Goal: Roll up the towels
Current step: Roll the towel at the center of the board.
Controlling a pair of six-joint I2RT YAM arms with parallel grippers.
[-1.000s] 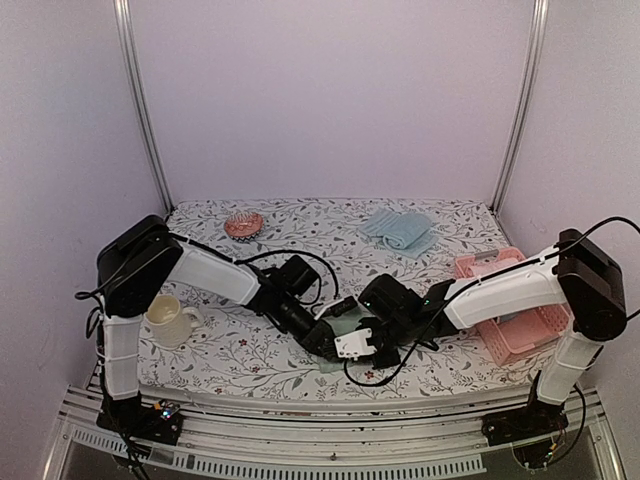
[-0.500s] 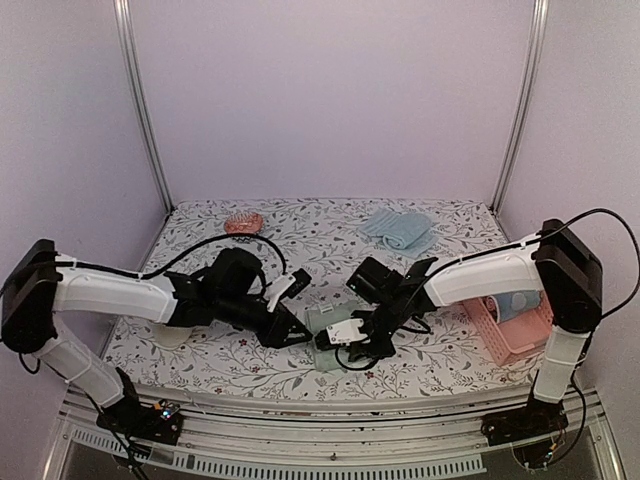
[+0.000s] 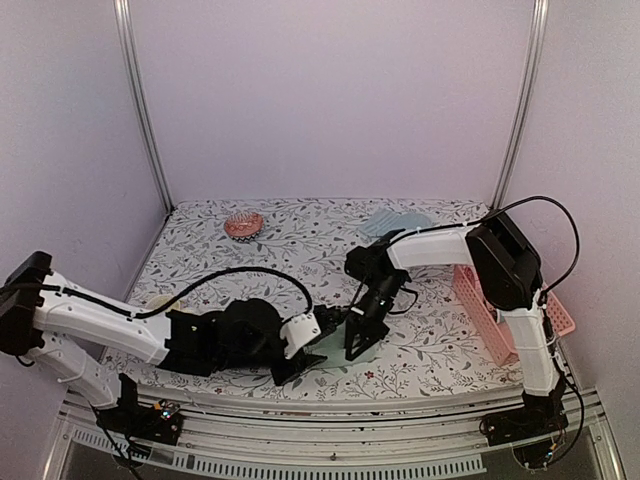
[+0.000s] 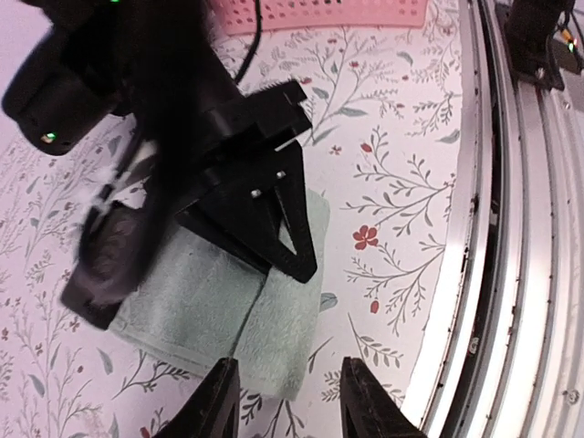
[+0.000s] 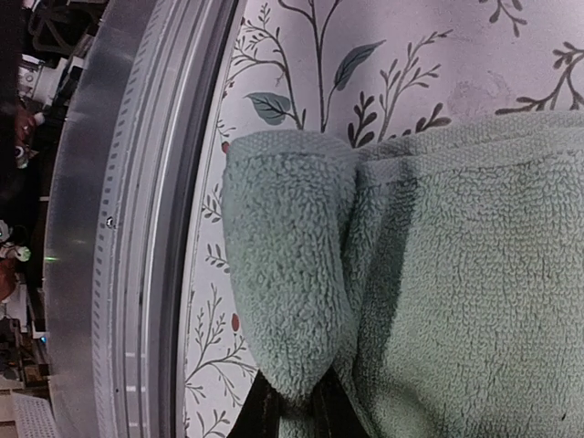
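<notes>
Close to the front rail of the floral bench [image 4: 401, 182], the left hand [image 4: 290, 394] hovers with its fingers spread apart, just short of the pale green towel [image 4: 182, 292]. This towel lies flat except for its near edge, which is turned over into one plump, loose roll. The right hand [image 5: 290, 412] is closed near the middle of that roll, pinching the terry. Farther back a pink basket [image 3: 470, 298] sits at the right, and a light blue towel [image 3: 385, 222] lies at the far side, partly behind the right arm.
</notes>
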